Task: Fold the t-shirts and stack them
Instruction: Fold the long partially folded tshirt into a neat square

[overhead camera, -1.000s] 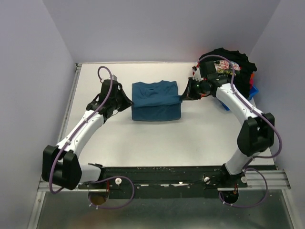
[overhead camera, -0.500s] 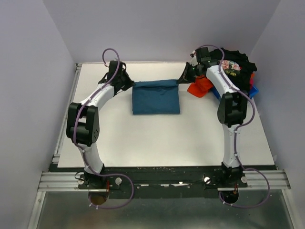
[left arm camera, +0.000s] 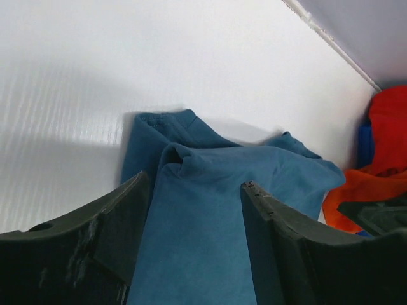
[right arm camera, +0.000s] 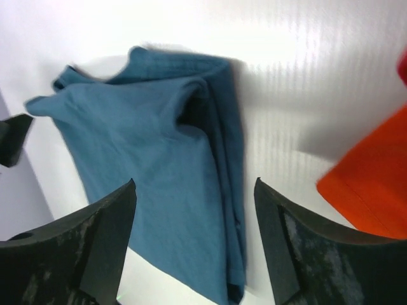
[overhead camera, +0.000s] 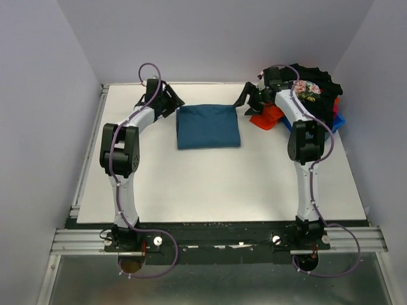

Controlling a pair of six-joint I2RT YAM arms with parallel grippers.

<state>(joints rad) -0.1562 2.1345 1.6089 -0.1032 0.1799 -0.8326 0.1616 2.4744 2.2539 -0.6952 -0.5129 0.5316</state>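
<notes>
— Now that both arms have swung out toward the far edge of the bench (overhead camera: pixel 222 184), is the teal-blue t-shirt (overhead camera: pixel 208 126) finished?

— It looks so. A second ago it was a looser bundle with the right gripper (overhead camera: pixel 247 100) at its right edge. It has since been flattened into a neat rectangle, lying midway along the far edge.

— And the fingers?

— The left gripper (overhead camera: pixel 173 101) sits just off the shirt's far-left corner and the right gripper just off its far-right corner. Both wrist views show the fingers spread, with nothing pinched between them.

— So the cloth has been let go.

— Yes, and I'd judge the first fold complete. The orange-red t-shirt (overhead camera: pixel 267 116) lies just beside the right gripper. Behind it, the black floral t-shirt (overhead camera: pixel 308 86) is heaped in the bright blue bin in the far-right corner, still unfolded.

— More left, then.

— Probably the orange-red one next.
</notes>
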